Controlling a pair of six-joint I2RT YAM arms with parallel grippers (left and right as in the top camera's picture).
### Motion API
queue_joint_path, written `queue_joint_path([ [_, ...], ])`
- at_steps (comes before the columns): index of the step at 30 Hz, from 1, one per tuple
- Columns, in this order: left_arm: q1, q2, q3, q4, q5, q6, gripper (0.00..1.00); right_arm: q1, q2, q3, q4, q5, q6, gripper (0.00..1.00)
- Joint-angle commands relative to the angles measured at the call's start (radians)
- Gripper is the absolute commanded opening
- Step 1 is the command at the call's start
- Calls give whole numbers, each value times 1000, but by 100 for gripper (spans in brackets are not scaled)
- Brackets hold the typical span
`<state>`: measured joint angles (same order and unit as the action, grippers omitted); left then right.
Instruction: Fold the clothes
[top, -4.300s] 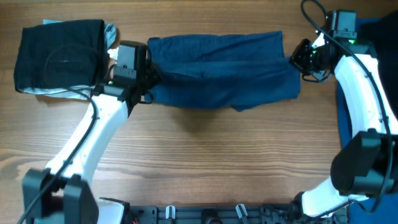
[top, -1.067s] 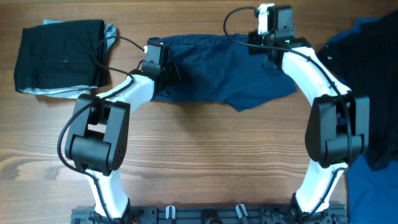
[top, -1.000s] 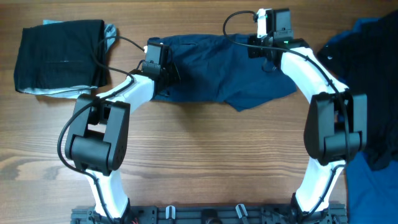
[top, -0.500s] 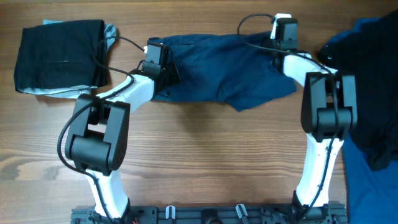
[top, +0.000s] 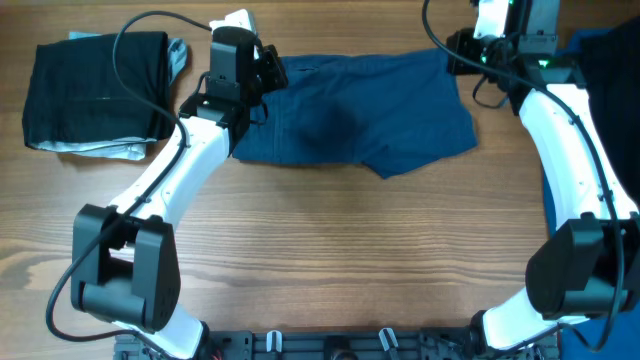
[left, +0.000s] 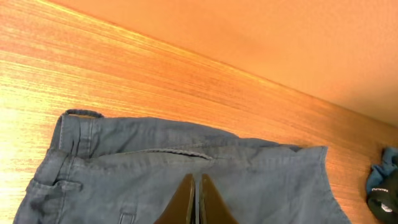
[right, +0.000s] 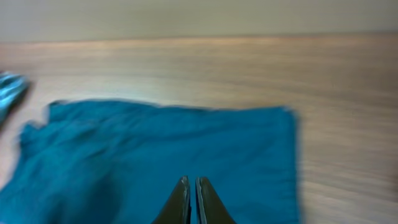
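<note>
The navy-blue shorts (top: 350, 115) lie spread flat at the far middle of the table. In the left wrist view (left: 155, 168) their waistband and belt loops show. In the right wrist view (right: 155, 143) they look bright blue and blurred. My left gripper (top: 265, 70) is over the shorts' far left corner, and its fingers (left: 198, 183) are shut with nothing between them. My right gripper (top: 455, 50) is over the far right corner, and its fingers (right: 191, 185) are shut and empty. Both hang above the cloth without holding it.
A folded black garment (top: 95, 90) lies at the far left on a light grey piece (top: 178, 55). A heap of dark and blue clothes (top: 615, 70) lies at the right edge, also in the left wrist view (left: 382, 186). Bare wood lies in front of the shorts.
Both grippers have let go of the shorts and risen toward the far corners. The left arm has reached farther across the table. The shorts now lie flatter, with a straighter left edge.
</note>
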<state>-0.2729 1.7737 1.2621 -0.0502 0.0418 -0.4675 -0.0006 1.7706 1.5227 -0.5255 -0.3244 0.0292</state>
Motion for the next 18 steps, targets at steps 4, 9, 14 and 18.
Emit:
queue_joint_path([
  [4, 0, 78, 2, -110, -9, 19, 4, 86, 111, -35, 58, -254, 0, 4],
  [9, 1, 79, 1, -241, -9, 19, 4, 245, 266, -35, 258, -97, -1, 4],
  [14, 2, 116, 1, -251, -10, 19, 4, 263, 424, -35, 450, -53, 6, 5],
  [18, 2, 145, 1, -260, -10, 19, 4, 263, 526, -35, 650, 100, 27, 4],
])
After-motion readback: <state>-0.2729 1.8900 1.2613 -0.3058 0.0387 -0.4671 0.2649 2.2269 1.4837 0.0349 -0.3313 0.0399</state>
